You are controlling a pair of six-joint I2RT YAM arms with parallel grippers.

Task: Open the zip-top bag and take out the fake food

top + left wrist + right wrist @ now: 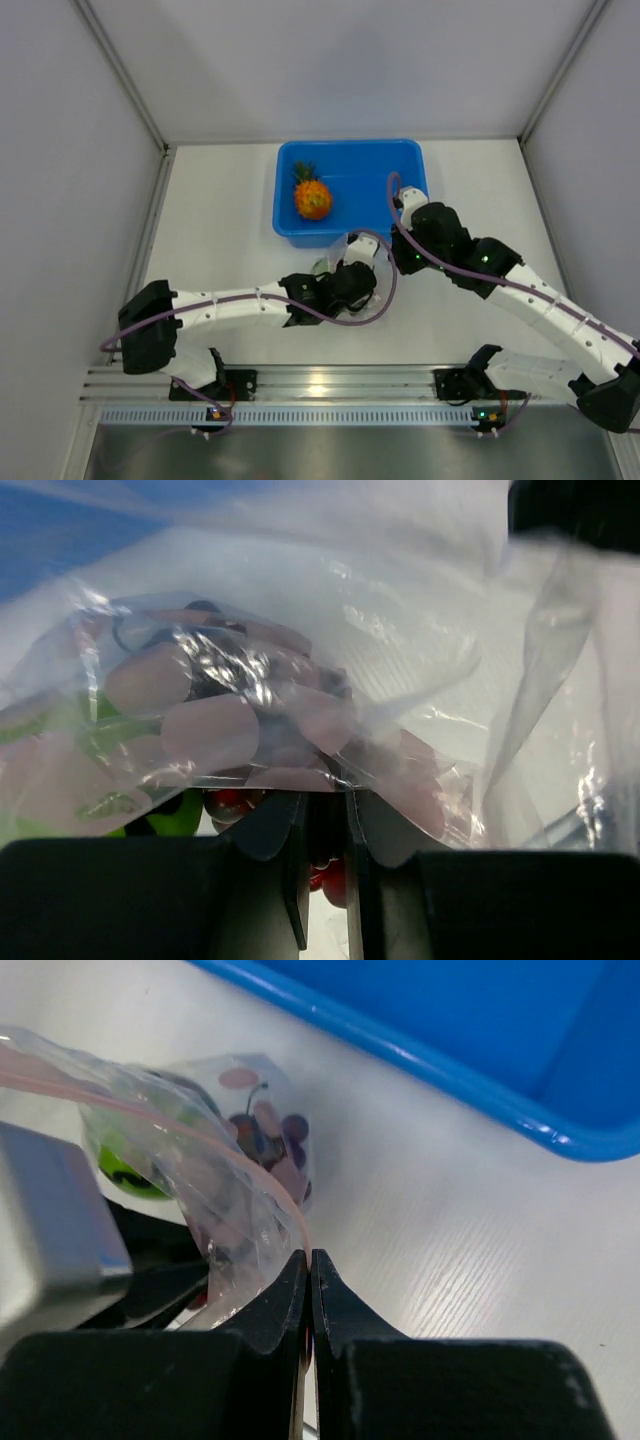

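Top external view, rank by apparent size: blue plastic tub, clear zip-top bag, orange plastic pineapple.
1. blue plastic tub
2. clear zip-top bag, partly hidden, so its extent is less sure
3. orange plastic pineapple

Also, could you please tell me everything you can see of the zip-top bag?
The zip-top bag is clear, crinkly, glossy plastic with a thin pink strip along its edge. It is held between the two arms just in front of the blue tub, the left gripper and right gripper each pinching its film. Inside show purple grapes and a green fruit.
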